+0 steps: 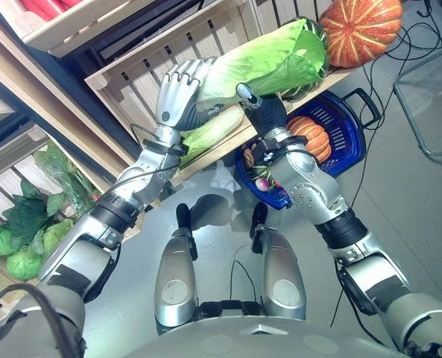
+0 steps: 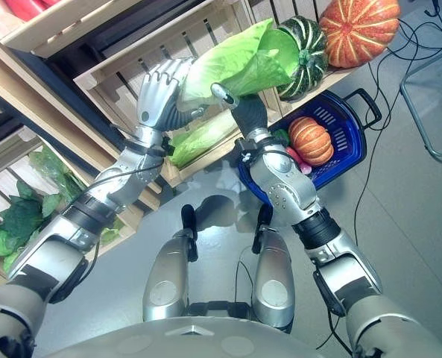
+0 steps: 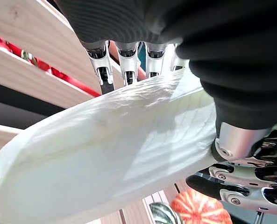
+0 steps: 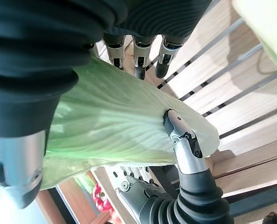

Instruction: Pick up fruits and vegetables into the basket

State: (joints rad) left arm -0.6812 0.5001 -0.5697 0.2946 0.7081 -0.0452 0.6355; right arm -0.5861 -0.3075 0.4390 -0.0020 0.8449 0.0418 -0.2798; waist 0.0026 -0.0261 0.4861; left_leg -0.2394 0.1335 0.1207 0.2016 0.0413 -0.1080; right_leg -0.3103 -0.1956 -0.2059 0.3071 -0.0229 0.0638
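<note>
The left hand is clamped, and the right about to close, on one long napa cabbage (image 1: 269, 60), held up in front of the wooden crate shelf (image 1: 131, 82), and bringing in the second hand looks chosen because the head is long, leafy and soft, so a single grip would probably let it sag or twist. The left hand (image 1: 177, 93) takes the pale stem end: in its wrist view the fingers (image 3: 124, 58) curl over the top of the whitish ribbed leaf and the thumb closes from beneath. The right hand (image 1: 261, 104) is open around it further along, towards the green frilly end; its wrist view shows the fingers (image 4: 138, 56) laid over the leaf and the left hand's thumb pressing into its side, but the right hand has not pinched it yet. The cabbage is clear of the shelf, lifted above a second pale cabbage (image 1: 213, 134) lying on the shelf board. The blue basket (image 1: 351, 134) stands on the floor below the shelf's edge, just beside the right forearm, already holding a small orange pumpkin (image 1: 312, 134) and some red pieces too small to name. A dark green striped squash (image 2: 306, 48) and a large orange pumpkin (image 1: 362, 30) sit on the shelf beyond the held cabbage. My judgement: the lift is done, and carrying the cabbage down to the basket remains.
</note>
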